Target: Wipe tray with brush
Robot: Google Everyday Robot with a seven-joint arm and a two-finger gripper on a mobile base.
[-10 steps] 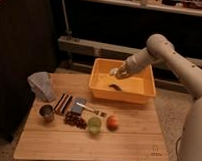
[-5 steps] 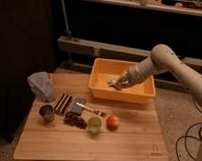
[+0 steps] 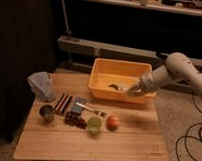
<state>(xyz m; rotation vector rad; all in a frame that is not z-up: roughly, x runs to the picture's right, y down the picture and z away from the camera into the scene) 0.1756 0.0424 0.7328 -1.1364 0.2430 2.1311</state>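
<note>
Gripper [image 3: 134,89] is up over the tray [image 3: 106,95], right side (can't tell if it's clamped). Brush [image 3: 124,87] is just a pale blob beside it, direction unreadable.

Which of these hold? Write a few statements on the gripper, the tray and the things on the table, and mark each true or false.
1. The gripper is up over the tray, toward its right end in the picture, with the pale brush at its tip. True.
2. The tray stands on the floor beside the table. False: it sits on the wooden table, at the far edge.
3. A small dark scrap lies in the tray, left of the gripper in the picture. True.
4. The round orange-red fruit is in the tray. False: it lies on the table in front of the tray, beside a green cup.
</note>
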